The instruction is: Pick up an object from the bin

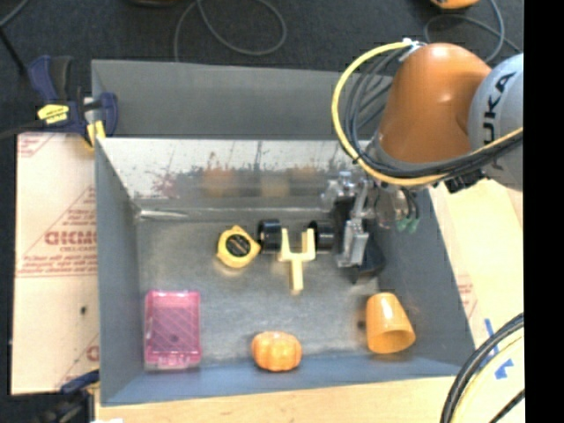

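Grey bin point(220, 311), claw point(354, 258) beside cream fork-shaped piece point(296, 258), orange cup point(388, 324) nearby

obj: small blk part point(323, 236) | on bin point(115, 263) floor | right of ctr

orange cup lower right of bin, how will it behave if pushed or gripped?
The orange cup lies on its side and tapers, so a push would likely roll it in a curve. It looks hollow, so probably light. Its smooth wall may slip in a pinch.
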Controlling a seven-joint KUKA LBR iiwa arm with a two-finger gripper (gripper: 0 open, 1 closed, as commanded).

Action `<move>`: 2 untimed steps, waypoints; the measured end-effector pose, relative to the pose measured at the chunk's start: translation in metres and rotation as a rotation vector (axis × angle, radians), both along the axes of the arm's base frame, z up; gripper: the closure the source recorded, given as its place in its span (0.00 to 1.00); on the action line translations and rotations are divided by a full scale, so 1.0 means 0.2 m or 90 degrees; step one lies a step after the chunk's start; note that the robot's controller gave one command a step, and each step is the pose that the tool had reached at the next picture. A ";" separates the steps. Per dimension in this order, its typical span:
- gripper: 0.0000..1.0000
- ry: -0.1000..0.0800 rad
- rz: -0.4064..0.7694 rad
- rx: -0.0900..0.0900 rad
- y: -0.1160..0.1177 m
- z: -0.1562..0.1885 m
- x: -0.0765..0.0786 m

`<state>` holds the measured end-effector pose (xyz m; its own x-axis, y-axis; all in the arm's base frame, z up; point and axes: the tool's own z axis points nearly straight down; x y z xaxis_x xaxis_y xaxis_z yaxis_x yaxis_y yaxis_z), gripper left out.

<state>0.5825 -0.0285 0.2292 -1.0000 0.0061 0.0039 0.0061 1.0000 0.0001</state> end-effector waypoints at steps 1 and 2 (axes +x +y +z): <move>0.00 -0.005 0.000 0.000 0.00 0.02 0.01; 0.00 -0.012 -0.013 0.000 0.02 -0.12 0.11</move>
<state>0.6035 -0.0244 0.2052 -0.9995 0.0269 -0.0147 0.0269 0.9996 0.0000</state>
